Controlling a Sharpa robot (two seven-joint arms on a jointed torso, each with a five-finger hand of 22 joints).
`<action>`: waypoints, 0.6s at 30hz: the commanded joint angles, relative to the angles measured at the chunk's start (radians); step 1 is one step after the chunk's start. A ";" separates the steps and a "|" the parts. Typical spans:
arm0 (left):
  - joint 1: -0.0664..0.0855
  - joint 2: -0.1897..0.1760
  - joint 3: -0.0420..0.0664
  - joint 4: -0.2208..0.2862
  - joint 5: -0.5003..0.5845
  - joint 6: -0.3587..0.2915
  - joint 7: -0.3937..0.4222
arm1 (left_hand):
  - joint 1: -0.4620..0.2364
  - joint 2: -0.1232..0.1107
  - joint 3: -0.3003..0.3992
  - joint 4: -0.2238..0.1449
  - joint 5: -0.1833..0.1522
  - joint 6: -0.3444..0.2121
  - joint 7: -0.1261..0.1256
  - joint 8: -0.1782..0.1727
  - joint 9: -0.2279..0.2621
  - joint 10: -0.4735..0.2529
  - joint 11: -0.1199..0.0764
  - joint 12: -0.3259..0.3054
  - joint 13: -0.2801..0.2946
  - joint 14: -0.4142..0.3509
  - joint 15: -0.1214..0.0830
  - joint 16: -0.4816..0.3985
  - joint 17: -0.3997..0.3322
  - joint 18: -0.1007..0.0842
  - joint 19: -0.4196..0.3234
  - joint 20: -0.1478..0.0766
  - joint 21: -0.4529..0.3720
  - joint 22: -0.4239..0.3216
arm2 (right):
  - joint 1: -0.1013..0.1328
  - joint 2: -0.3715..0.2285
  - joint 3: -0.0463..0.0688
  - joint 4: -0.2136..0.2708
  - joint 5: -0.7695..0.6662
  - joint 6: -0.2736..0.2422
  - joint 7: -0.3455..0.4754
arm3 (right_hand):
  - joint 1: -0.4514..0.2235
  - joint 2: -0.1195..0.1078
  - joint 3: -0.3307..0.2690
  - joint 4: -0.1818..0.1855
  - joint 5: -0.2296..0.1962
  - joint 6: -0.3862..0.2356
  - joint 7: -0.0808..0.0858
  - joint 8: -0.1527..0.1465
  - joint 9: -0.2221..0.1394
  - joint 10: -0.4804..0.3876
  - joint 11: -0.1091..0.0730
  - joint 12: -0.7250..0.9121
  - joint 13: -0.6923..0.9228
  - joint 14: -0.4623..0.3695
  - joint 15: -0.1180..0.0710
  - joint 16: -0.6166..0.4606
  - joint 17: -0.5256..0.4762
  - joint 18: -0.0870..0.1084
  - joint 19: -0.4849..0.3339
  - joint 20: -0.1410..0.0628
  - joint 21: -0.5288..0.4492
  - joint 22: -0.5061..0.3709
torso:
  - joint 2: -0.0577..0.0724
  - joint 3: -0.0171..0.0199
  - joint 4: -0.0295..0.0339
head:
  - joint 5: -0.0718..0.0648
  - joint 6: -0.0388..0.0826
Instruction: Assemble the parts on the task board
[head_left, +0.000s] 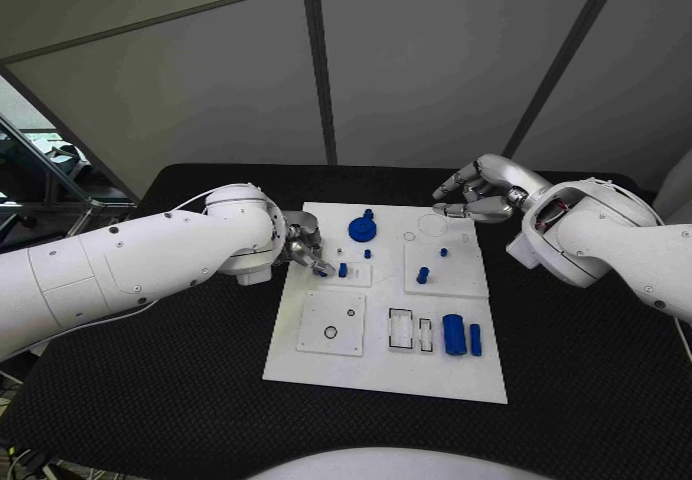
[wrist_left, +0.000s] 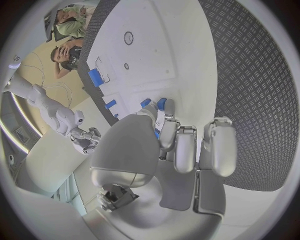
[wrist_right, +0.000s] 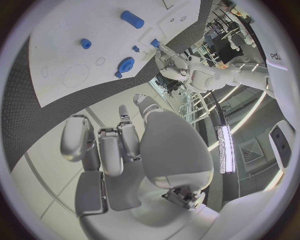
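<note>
My left hand (head_left: 306, 250) has its fingers (wrist_left: 186, 150) curled together at the board's (head_left: 375, 375) left edge, fingertips above a small blue peg (head_left: 342, 269); whether they pinch it I cannot tell. My right hand (head_left: 476, 195) hangs over the board's far right corner, fingers (wrist_right: 103, 147) loosely bent and apart, holding nothing. On the board I count one gear (head_left: 361, 229), at least five small pegs, one thick cylinder (head_left: 453, 334) and one slim bar (head_left: 475, 339), the last two lying side by side beside two rectangular recesses (head_left: 410, 331).
</note>
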 joint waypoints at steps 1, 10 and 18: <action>0.000 0.001 0.000 -0.002 0.010 -0.002 -0.006 | 0.013 -0.031 0.094 0.003 0.002 -0.011 0.005 -0.009 0.016 0.001 -0.004 -0.006 0.000 0.071 -0.006 0.002 0.141 0.012 0.021 -0.005 0.001 0.183 | 0.002 0.001 0.001 0.001 -0.002 0.004 0.006 | -0.001 -0.001 0.006 0.000 0.005 0.005 0.001 0.005 -0.002 -0.003 0.000 -0.003 0.037 0.079 -0.008 -0.004 0.149 0.017 -0.004 -0.003 -0.004 0.001 | -0.001 0.0001 0.0001 | 0.002 -0.001; 0.000 0.001 0.000 -0.001 0.023 -0.032 0.005 | -0.043 -0.104 0.383 -0.039 0.003 -0.023 0.011 0.004 0.066 0.005 0.000 -0.017 0.003 0.071 0.000 0.002 0.141 0.012 0.022 -0.001 -0.002 0.189 | 0.002 0.001 0.001 0.001 -0.002 0.004 0.007 | -0.001 -0.001 0.006 0.000 0.005 0.005 0.001 0.005 -0.002 -0.003 0.000 -0.003 0.037 0.079 -0.008 -0.004 0.149 0.017 -0.004 -0.003 -0.004 0.001 | -0.001 -0.0001 0.0005 | 0.003 0.001; 0.000 -0.004 0.000 0.008 0.053 -0.049 0.013 | -0.105 -0.133 0.489 -0.094 0.004 -0.030 0.010 0.019 0.101 0.008 0.002 -0.021 0.003 0.071 -0.002 0.002 0.141 0.012 0.023 0.000 -0.004 0.193 | 0.002 0.001 0.001 0.000 -0.002 0.004 0.008 | -0.001 -0.001 0.006 0.000 0.005 0.005 0.001 0.005 -0.002 -0.003 0.000 -0.003 0.037 0.079 -0.008 -0.004 0.149 0.017 -0.004 -0.003 -0.004 0.001 | -0.001 -0.0003 0.0005 | 0.004 0.002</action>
